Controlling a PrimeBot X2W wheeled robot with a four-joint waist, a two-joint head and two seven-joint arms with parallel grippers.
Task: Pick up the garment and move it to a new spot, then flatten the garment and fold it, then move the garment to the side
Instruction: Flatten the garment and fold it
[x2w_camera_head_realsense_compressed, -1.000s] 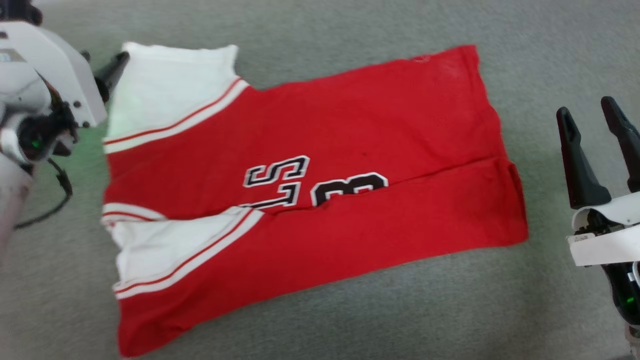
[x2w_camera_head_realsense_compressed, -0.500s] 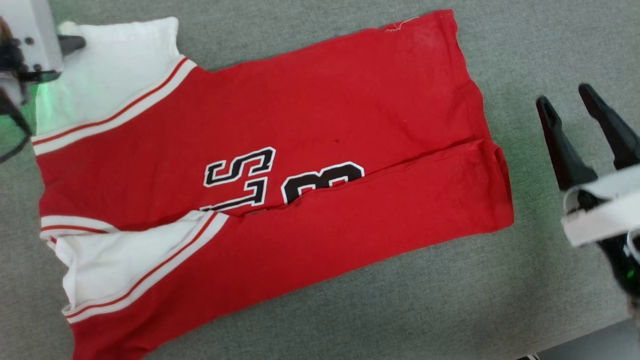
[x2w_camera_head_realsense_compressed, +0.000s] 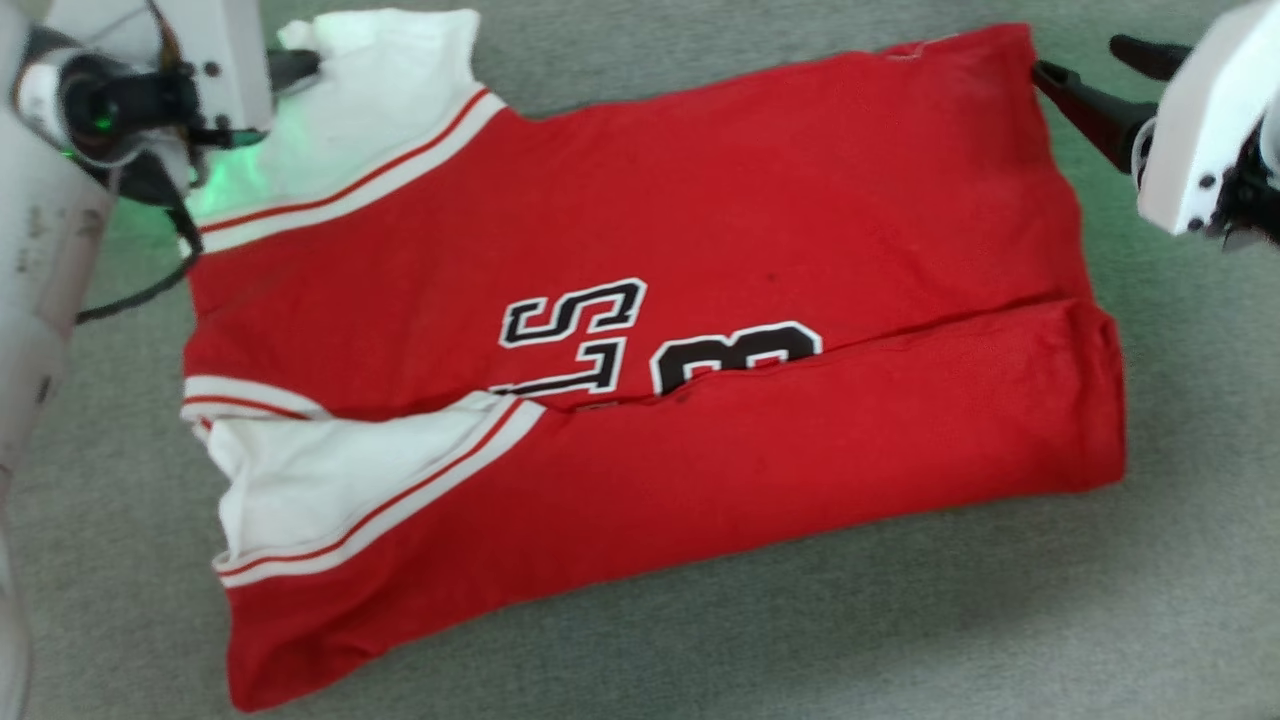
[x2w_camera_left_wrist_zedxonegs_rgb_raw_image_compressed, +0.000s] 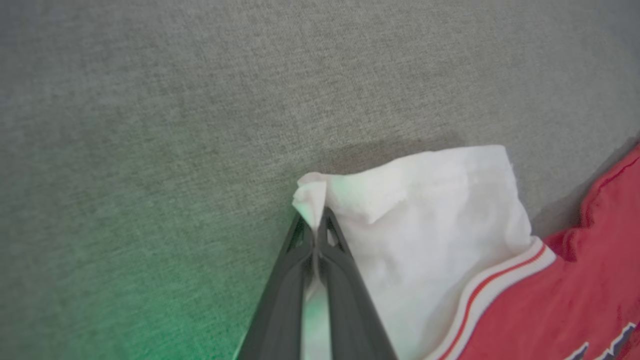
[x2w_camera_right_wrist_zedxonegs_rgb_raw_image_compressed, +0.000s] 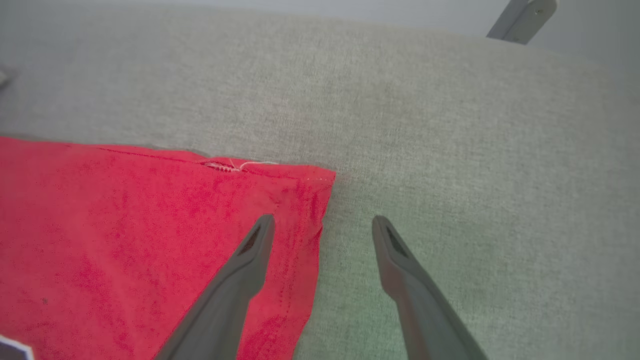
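The garment (x2w_camera_head_realsense_compressed: 700, 230), a red jersey with white sleeves and black lettering, lies spread on the grey surface with its near long side folded over the front. My left gripper (x2w_camera_head_realsense_compressed: 305, 65) is at the far left, shut on the corner of the far white sleeve (x2w_camera_left_wrist_zedxonegs_rgb_raw_image_compressed: 450, 240). The left wrist view shows that gripper (x2w_camera_left_wrist_zedxonegs_rgb_raw_image_compressed: 316, 225) with a pinch of white cloth bunched between its tips. My right gripper (x2w_camera_head_realsense_compressed: 1090, 70) stands open at the garment's far right hem corner (x2w_camera_right_wrist_zedxonegs_rgb_raw_image_compressed: 315, 182). In the right wrist view this gripper (x2w_camera_right_wrist_zedxonegs_rgb_raw_image_compressed: 322, 220) has one finger over the red hem and the other over bare surface.
Grey woven fabric (x2w_camera_head_realsense_compressed: 900, 620) covers the whole work surface around the garment. A dark cable (x2w_camera_head_realsense_compressed: 130, 300) hangs from my left arm beside the garment's left edge. Beyond the far edge a grey metal bar (x2w_camera_right_wrist_zedxonegs_rgb_raw_image_compressed: 522, 17) shows in the right wrist view.
My left gripper has shut on the white sleeve corner. My right gripper has moved from the near right up to the far hem corner, staying open. The head camera has shifted.
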